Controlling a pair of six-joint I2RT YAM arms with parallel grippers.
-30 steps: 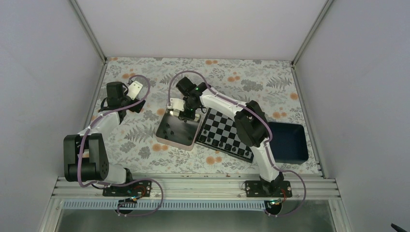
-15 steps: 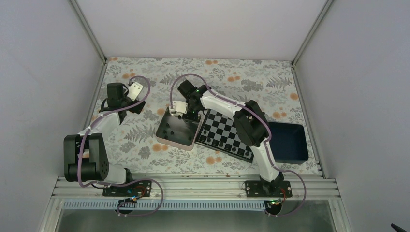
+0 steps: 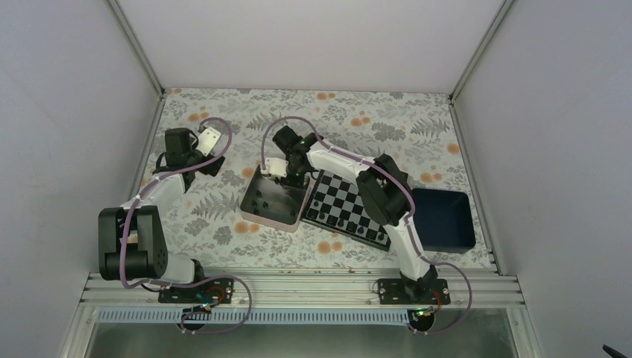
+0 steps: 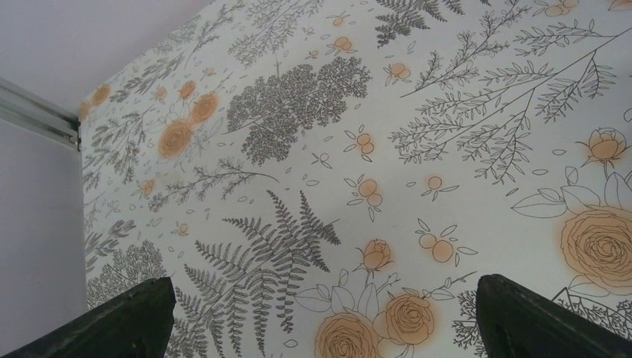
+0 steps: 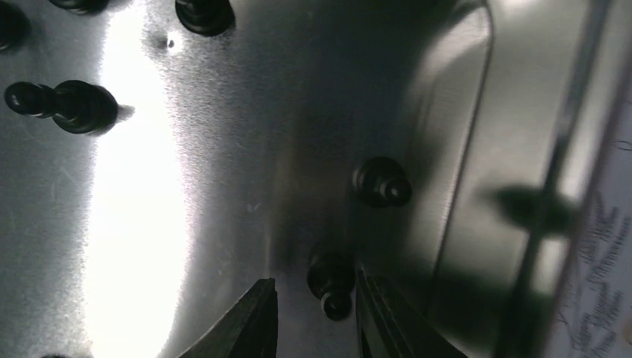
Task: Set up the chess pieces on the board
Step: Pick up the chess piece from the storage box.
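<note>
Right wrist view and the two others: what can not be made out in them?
Right wrist: which kind the black chess piece between the right gripper fingers is; blurred, seen from above.
Top external: the far edge of the board, hidden by the right arm; its pieces, too small to name.
Left wrist: the left gripper, cut off by the bottom edge except two fingertips.

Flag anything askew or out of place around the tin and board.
One black chess piece stands upright on the tin floor, at upper left in the right wrist view. The board sits skewed to the table edge. Nothing looks spilled or damaged.
</note>
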